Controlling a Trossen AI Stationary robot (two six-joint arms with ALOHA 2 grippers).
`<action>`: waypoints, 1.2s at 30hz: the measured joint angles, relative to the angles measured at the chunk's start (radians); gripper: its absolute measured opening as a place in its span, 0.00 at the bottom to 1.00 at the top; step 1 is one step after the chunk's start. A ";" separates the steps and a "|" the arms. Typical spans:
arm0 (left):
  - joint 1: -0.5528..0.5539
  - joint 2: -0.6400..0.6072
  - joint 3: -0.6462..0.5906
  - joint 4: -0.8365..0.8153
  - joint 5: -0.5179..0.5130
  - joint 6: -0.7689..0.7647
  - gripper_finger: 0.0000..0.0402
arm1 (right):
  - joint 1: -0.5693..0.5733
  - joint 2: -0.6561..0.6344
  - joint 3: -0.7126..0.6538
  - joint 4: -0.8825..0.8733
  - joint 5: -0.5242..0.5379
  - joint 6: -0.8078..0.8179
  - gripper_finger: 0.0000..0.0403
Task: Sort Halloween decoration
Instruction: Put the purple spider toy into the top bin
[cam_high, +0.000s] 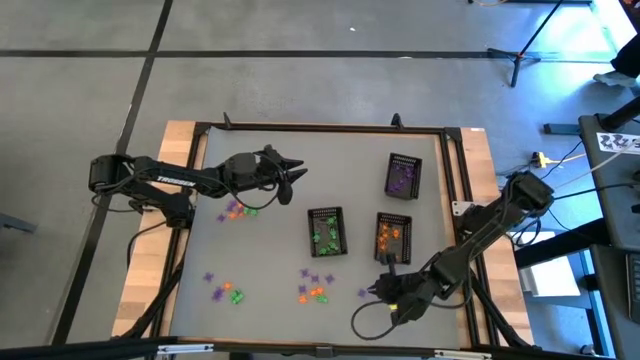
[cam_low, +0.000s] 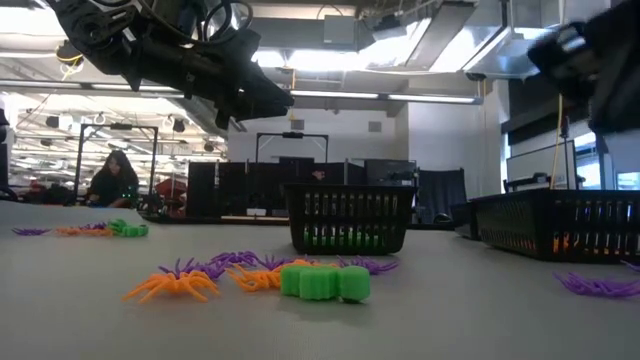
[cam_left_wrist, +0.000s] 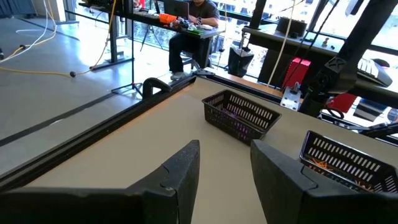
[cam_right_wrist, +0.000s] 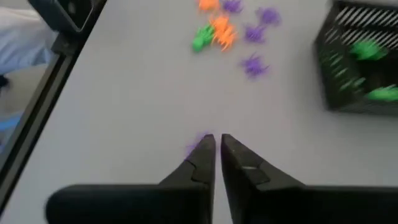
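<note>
Right gripper, fingers nearly pressed together, hovers over a tiny purple plastic spider trinket just beside the black mesh basket w/ orange pieces. Likely pick step; next needs lift & carry to the purple basket. Left gripper hovers spread beyond more trinkets.

Three black mesh baskets on a grey table; seated person beyond.
</note>
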 joint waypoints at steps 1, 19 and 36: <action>0.000 0.000 0.000 0.000 0.000 0.000 0.34 | 0.000 0.013 0.000 0.006 -0.005 0.004 0.09; 0.000 0.000 0.000 0.000 0.000 0.000 0.34 | -0.046 0.251 0.006 0.115 -0.081 0.073 0.20; 0.000 0.000 0.000 0.000 0.000 0.000 0.34 | -0.046 0.058 -0.002 0.042 0.010 0.016 0.02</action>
